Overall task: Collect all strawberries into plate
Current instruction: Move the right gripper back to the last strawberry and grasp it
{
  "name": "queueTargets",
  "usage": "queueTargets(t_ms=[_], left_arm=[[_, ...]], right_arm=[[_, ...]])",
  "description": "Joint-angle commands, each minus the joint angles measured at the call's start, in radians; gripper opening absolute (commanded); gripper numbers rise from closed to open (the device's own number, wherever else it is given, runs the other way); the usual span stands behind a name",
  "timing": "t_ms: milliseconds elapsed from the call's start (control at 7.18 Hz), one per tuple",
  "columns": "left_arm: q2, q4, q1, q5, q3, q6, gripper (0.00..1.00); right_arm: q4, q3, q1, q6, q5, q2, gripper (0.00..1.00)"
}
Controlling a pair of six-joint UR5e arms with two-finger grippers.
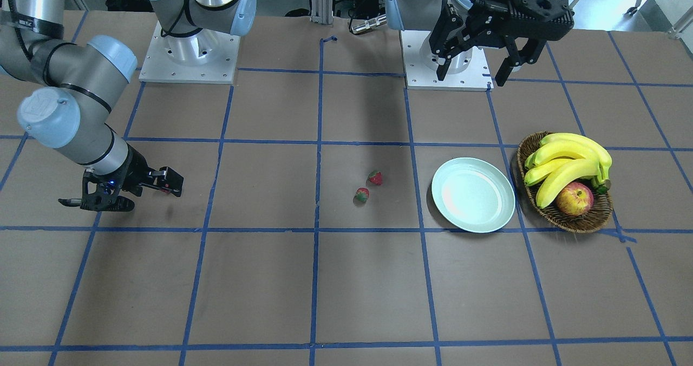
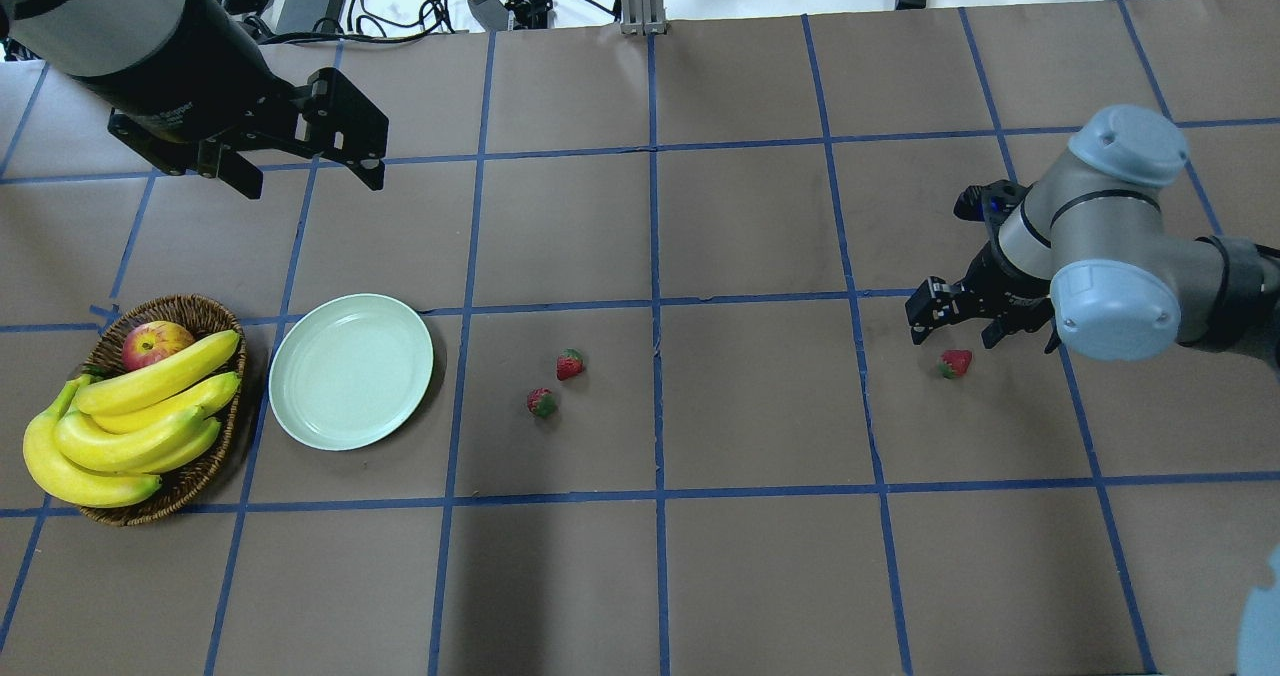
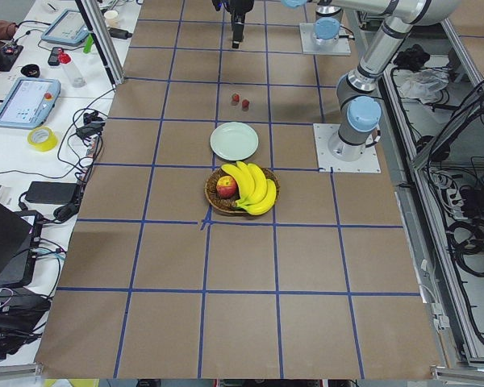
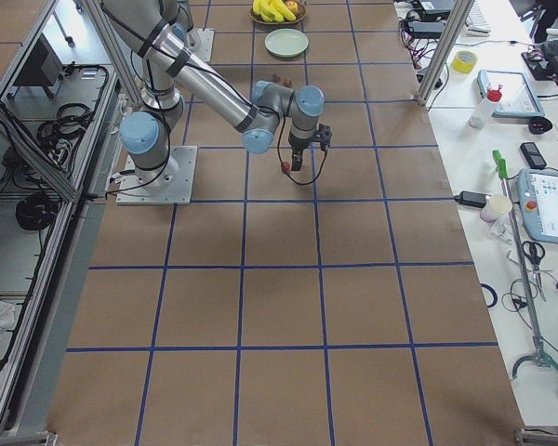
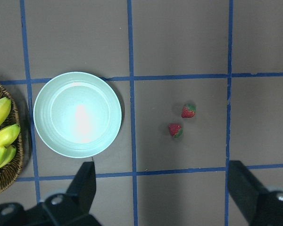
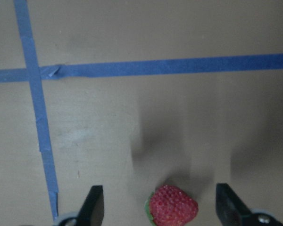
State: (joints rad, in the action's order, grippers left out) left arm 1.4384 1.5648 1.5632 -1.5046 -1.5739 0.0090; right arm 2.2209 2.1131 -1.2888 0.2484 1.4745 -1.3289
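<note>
Basket [image 2: 190, 306]: just left of the plate [image 2: 350, 371], close to its rim. It holds bananas [image 2: 130, 426] and an apple [image 2: 155, 341].

My left gripper [image 2: 310, 178]: high above the table [image 2: 760, 226]. Fingers spread wide, with nothing between them. My wrist camera looks straight down on the plate and the two berries beside it.

Plate: flat on the table.

Two strawberries [image 2: 569, 363] [image 2: 541, 402]: right of the plate and near it. They are close together but not touching, and both lie on the table.

Third strawberry [image 2: 955, 362]: far right of the plate, well apart from it and from the other two. It also lies on the table.

My right gripper [image 2: 955, 331]: low over that third strawberry. Fingers spread. In my wrist view the berry sits between them, a little nearer the right-hand finger of that view. There is a gap on both sides and I see no contact.
</note>
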Motion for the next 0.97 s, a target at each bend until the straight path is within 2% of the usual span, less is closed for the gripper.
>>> queueTargets(t_ms=[0, 278, 418, 696, 835], left_arm=[[-0.001, 0.000, 0.001, 0.001, 0.002, 0.000, 1.00], [-0.003, 0.000, 0.003, 0.003, 0.003, -0.001, 1.00], [0.000, -0.003, 0.001, 0.004, 0.005, -0.003, 1.00], [-0.001, -0.006, 0.001, 0.004, 0.002, 0.000, 1.00], [-0.001, -0.006, 0.001, 0.001, -0.002, 0.000, 1.00]], right_arm=[[0.077, 0.059, 0.002, 0.005, 0.029, 0.007, 0.61], [0.060, 0.053, 0.002, 0.003, 0.029, 0.004, 0.10], [0.059, 0.053, -0.003, -0.004, 0.026, -0.001, 0.01], [0.062, 0.025, -0.055, -0.043, 0.014, -0.009, 0.00], [0.048, -0.011, -0.161, -0.134, 0.012, -0.009, 0.00]])
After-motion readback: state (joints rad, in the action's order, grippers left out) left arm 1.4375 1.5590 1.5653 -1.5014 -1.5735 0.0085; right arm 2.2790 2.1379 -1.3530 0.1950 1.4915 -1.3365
